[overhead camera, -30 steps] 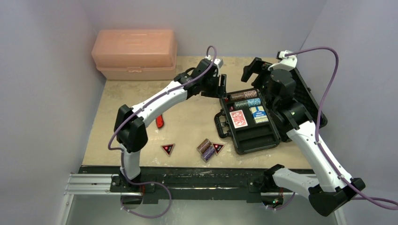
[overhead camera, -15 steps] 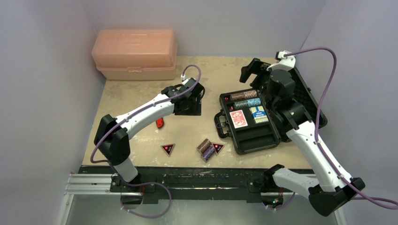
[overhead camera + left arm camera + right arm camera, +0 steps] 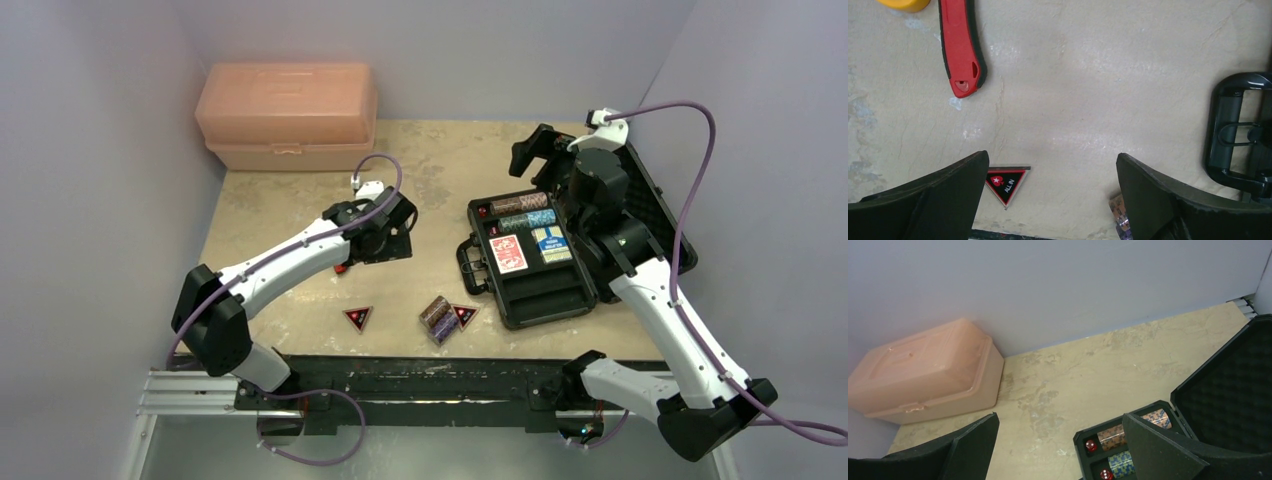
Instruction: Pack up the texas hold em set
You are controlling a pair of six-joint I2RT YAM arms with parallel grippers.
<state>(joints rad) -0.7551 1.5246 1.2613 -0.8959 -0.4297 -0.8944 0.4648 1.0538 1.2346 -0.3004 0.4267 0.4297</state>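
From above: the black case [image 3: 535, 285] lies open by the right edge of the table [image 3: 450, 160], its lid thrown back toward that edge. The red deck [image 3: 508, 253] and blue deck [image 3: 550, 243] sit side by side in the foam, with the chip rows [image 3: 522, 210] behind them. The right arm [image 3: 650, 290] reaches over the case, and the right jaws hang above its far end, touching nothing. The left arm [image 3: 300, 255] stretches to mid-table, so the left jaws are well apart from the case. Down by the near edge lies a lone token [image 3: 358, 318], and a second token [image 3: 465, 315] touches a loose chip stack [image 3: 438, 318]. The peach box [image 3: 288, 115] sits in the far left corner.

Left wrist view: the jaws are spread wide with only bare table between them. The lone token (it reads "ALL IN") lies flat just beside one jaw, and the loose chips peek out by the other. The case handle [image 3: 1230, 135] shows at the frame's right, a red knife [image 3: 960, 50] at top left.

Right wrist view: these jaws are also wide open and empty. Below them is the case's far end, with two red dice [image 3: 1090, 445] beside the chip rows and the foam lid [image 3: 1233, 400] standing to the right.
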